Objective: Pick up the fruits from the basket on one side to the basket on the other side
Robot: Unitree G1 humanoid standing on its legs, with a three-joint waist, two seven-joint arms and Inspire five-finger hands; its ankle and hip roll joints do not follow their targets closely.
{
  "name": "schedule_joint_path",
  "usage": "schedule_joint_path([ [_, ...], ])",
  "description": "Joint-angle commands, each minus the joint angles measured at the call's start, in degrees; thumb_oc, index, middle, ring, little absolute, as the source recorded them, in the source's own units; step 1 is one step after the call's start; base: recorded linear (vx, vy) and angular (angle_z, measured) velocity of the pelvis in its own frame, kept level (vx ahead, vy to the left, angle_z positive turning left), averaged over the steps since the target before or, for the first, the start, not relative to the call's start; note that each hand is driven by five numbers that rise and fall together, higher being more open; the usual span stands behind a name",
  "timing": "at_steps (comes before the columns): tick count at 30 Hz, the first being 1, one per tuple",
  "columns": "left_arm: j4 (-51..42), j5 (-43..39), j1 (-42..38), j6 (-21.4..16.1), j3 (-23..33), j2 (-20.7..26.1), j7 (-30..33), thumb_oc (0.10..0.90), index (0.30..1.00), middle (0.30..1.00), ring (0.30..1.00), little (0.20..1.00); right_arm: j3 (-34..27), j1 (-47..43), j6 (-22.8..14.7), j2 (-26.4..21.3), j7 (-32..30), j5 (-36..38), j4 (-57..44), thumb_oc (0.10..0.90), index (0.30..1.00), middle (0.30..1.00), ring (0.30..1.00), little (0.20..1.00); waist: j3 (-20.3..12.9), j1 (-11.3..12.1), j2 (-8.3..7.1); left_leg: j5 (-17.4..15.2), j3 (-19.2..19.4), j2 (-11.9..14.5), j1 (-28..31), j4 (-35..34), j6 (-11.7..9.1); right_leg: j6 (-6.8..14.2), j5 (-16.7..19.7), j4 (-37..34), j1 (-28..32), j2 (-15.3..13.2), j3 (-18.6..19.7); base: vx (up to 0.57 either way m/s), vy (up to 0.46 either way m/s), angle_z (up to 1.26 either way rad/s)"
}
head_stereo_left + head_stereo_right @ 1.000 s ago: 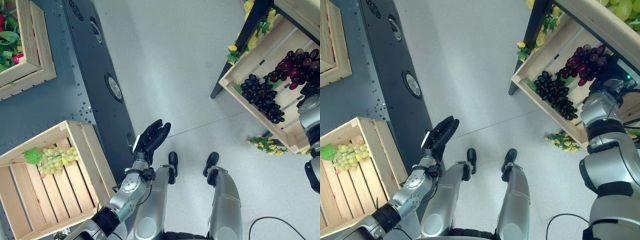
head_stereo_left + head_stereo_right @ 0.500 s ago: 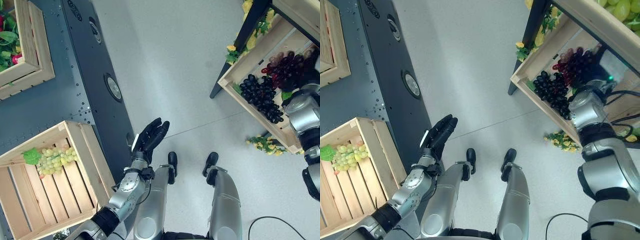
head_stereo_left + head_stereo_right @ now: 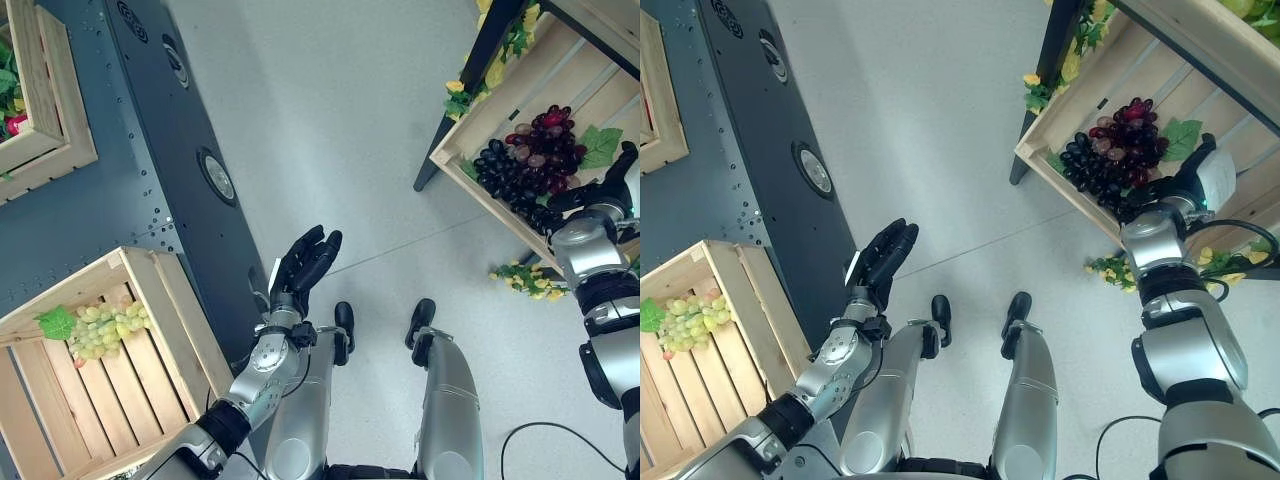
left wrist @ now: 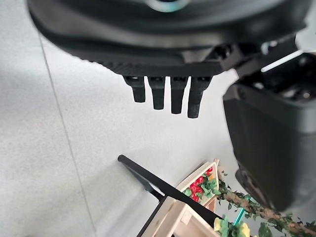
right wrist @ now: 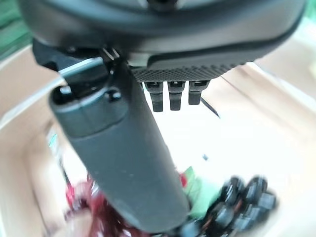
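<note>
Biggest thing on my left is the dark grey cabinet (image 3: 150, 170), and on top of it the wooden crate (image 3: 170, 330) with a bunch of green grapes (image 3: 100, 325) lying in its far corner, same spot as a second ago. Over on my right, the slanted crate (image 3: 470, 175) on the stand holds the fruit: the red grapes (image 3: 545, 135) and the black grapes (image 3: 510, 180) side by side, with a green leaf (image 3: 598, 148) just beside the red bunch. Half a second back the red bunch was blurred and my arm covered part of it; now both bunches sit plain in the crate, red touching black.

My right hand (image 3: 1200, 175) has pulled back to the near edge of that crate, just beside the black grapes, fingers straight and loose, holding nothing; from its wrist I see the thumb long and extended with the grapes past it. My left hand (image 3: 303, 265) still hovers over the floor beside the cabinet, fingers stretched out flat, nothing in it, barely shifted from before.
</note>
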Motion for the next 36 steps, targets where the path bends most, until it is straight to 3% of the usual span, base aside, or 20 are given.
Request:
schedule_joint_path([
  [1, -6.9, 4.5, -0.1, -1.9, -0.1, -1.2, 0.9, 0.8, 0.9, 0.9, 0.9, 0.9, 1.6, -5.4, -5.8, -5.1, -4.3, -4.2, 0.8, 0.8, 0.9, 0.9, 0.9, 0.9, -0.9, 1.2, 0.73, -7.2, 0.2, -0.3, 4.4, -1.9, -0.9, -1.4, -6.0, 2.3, 4.1, 0.9, -1.6, 0.0, 0.0, 0.0],
  [2, -6.9, 4.1, -0.1, -1.8, 0.0, -0.9, 0.9, 0.8, 0.9, 0.9, 0.9, 0.9, 1.5, -5.0, -5.2, -5.3, -1.8, -4.5, 0.6, 0.8, 0.9, 0.9, 0.9, 0.9, -0.9, 1.2, 0.67, -7.2, 0.2, -0.3, 4.5, -1.9, -0.9, -1.3, -5.9, 2.2, 4.2, 0.8, -1.8, 0.0, 0.0, 0.0],
  [4, -7.7, 4.8, 0.0, -1.9, -0.6, -0.8, 1.6, 0.8, 0.9, 0.9, 0.9, 0.9, 3.2, -5.1, -6.1, -6.6, -4.4, -8.2, 0.1, 0.8, 0.9, 0.9, 0.9, 0.9, -0.9, 1.1, 0.58, -6.8, 0.5, -0.3, 4.6, -2.6, -0.9, -1.3, -5.7, 1.5, 4.4, 0.9, -1.9, 0.0, 0.0, 0.0],
  [15, -7.3, 5.2, 1.7, -3.8, -1.5, -0.2, 0.7, 0.8, 0.9, 0.9, 0.9, 0.9, 5.6, -3.0, -7.2, -6.6, -0.4, -11.9, -2.3, 0.8, 0.9, 0.9, 0.9, 0.9, -0.9, 0.9, 0.14, -6.1, 0.9, -0.5, 7.9, -5.0, -1.4, -1.2, -5.2, -1.6, 7.9, 0.9, -2.7, 0.0, 0.001, 0.0],
  [24, -5.4, 6.7, 3.5, -3.7, -0.6, 0.1, -1.0, 0.8, 0.9, 0.9, 0.9, 0.9, 4.9, 4.4, -6.2, -5.1, 0.9, -17.9, -3.7, 0.8, 0.9, 0.9, 0.9, 0.9, -0.9, 0.0, -1.24, -5.3, 2.2, 0.2, 17.0, -9.1, -2.1, -0.3, -3.6, -7.5, 16.9, 1.2, -2.2, 0.01, 0.021, -0.01],
  [29, -4.3, 7.3, 4.2, -3.4, -0.1, 0.6, -1.9, 0.8, 0.9, 0.9, 0.9, 0.9, 6.3, 7.8, -3.3, -5.7, 0.6, -26.0, -5.0, 0.8, 0.9, 0.9, 0.9, 0.9, -1.0, -0.4, -2.1, -4.1, 2.5, 0.5, 23.0, -13.3, -2.6, 0.7, -1.7, -12.9, 23.1, 1.6, -1.5, 0.03, 0.019, -0.03],
  [32, -3.8, 7.8, 5.1, -3.1, 0.2, 0.9, -2.6, 0.8, 0.9, 0.9, 0.9, 0.9, 7.8, 10.6, -1.0, -5.7, -0.1, -31.3, -5.3, 0.8, 0.9, 0.9, 0.9, 0.9, -3.1, -0.5, -2.62, -3.1, 2.5, 0.5, 25.8, -17.2, -2.8, 1.7, -0.2, -17.2, 26.0, 1.9, -1.1, 0.06, 0.018, -0.05],
  [36, -3.1, 8.0, 5.6, -2.9, 0.5, 0.9, -3.2, 0.8, 0.9, 0.9, 0.9, 0.9, 8.7, 12.4, -0.2, -4.9, -0.3, -32.9, -4.7, 0.8, 0.9, 0.9, 0.9, 0.9, -5.0, -0.4, -2.96, -2.3, 2.4, 0.4, 28.0, -20.2, -3.0, 2.3, 0.7, -20.4, 28.4, 2.2, -0.9, 0.06, 0.01, -0.01],
])
